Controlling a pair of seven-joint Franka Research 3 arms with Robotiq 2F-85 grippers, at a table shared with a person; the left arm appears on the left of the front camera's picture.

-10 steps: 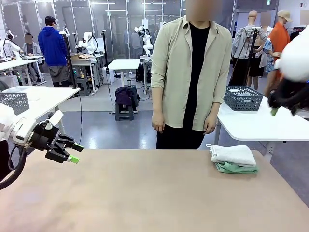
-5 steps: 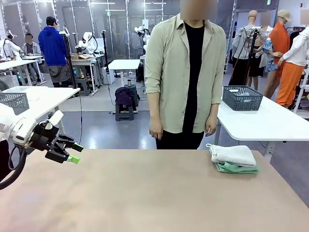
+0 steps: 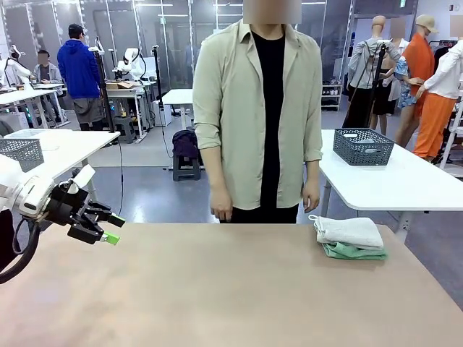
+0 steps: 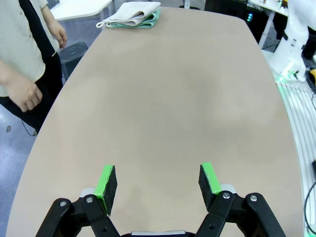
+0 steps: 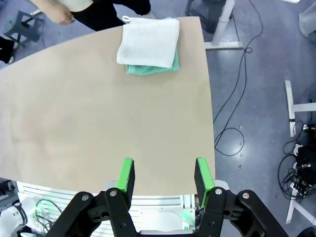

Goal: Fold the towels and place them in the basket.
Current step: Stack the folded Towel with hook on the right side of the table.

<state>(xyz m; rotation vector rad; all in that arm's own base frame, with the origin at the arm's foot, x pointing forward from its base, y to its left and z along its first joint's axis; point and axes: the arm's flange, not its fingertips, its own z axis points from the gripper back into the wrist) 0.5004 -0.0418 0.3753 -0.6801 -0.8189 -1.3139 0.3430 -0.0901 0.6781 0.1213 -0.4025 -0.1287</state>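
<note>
Both towels sit folded and stacked, the cream-white towel (image 3: 350, 231) on the mint green towel (image 3: 354, 251), at the counter's (image 3: 217, 289) far right. The left end effector (image 3: 110, 228) and right end effector (image 5: 165, 177) hover empty, the left's jaws wide, the right's part open.

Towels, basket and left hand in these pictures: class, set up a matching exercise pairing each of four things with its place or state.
Things:
1. cream-white towel
2. mint green towel
3. basket
4. left hand

Places or states:
A. on the white side table behind
B. open, holding nothing, above the table's left edge
C. top of the stack
D. bottom of the stack

Pairs: 1-C, 2-D, 3-A, 4-B
</note>
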